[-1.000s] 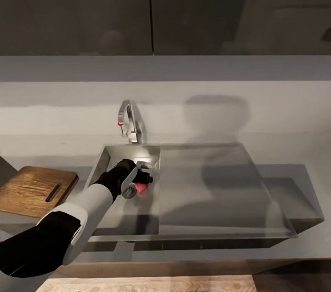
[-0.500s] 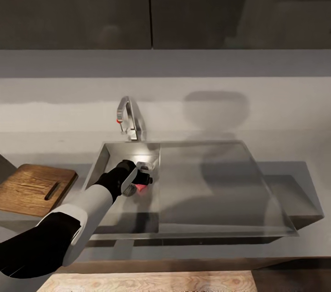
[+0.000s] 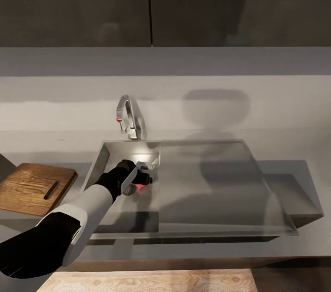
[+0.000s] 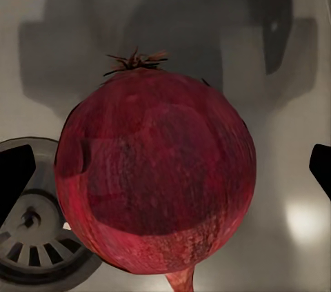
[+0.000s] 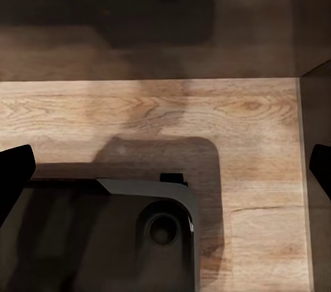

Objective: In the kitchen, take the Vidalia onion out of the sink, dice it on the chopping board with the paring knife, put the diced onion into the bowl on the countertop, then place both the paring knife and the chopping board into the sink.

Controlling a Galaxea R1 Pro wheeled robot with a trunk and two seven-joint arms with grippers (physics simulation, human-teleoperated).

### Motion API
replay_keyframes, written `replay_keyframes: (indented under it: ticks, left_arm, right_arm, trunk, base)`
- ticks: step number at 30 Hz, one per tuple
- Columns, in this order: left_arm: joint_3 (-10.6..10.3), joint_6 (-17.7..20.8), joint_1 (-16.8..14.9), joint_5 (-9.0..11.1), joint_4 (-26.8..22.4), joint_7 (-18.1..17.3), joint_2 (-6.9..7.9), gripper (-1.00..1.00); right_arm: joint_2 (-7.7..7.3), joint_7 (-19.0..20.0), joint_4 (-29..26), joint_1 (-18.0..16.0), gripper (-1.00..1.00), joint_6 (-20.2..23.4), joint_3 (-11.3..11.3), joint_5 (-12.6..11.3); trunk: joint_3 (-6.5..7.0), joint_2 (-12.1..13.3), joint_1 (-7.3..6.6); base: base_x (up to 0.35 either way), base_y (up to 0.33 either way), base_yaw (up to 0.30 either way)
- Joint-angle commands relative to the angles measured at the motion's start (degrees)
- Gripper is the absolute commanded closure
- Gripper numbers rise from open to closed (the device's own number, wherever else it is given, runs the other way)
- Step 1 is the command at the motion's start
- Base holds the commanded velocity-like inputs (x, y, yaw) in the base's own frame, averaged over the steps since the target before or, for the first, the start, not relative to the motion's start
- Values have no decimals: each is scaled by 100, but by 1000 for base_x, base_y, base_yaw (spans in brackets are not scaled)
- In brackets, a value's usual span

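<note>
The dark red Vidalia onion [image 3: 139,188] [image 4: 155,181] lies on the floor of the steel sink [image 3: 105,159], beside the round drain [image 4: 31,257]. My left gripper [image 3: 143,180] [image 4: 165,171] reaches down into the basin right over it. It is open, with one dark fingertip [image 4: 14,181] on each side of the onion and clear of it. The brown chopping board [image 3: 32,188] rests on the grey countertop [image 3: 59,149] left of the sink. My right gripper [image 5: 165,168] hangs open over wooden flooring. The paring knife and the bowl are out of view.
The angular faucet [image 3: 129,119] with its red knob [image 3: 119,120] stands behind the basin. A flat drainboard [image 3: 216,181] spans the sink's right part. Dark upper cabinets [image 3: 92,2] hang above. The robot's dark base [image 5: 103,237] sits under the right gripper.
The head camera has shifted slightly, so the whole picture sits a little higher. My left gripper stays open over the onion in the basin.
</note>
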Motion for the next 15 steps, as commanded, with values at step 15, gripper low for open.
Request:
replay_keyframes:
  ticks: [15]
  left_arm:
    - [-40, 21, -5, 35, -5, 8, 4, -100]
  right_arm:
    - [-32, 9, -2, 1, -100, -22, 21, -50]
  trunk:
    - [-9, -10, 3]
  base:
    - [0, 0, 0]
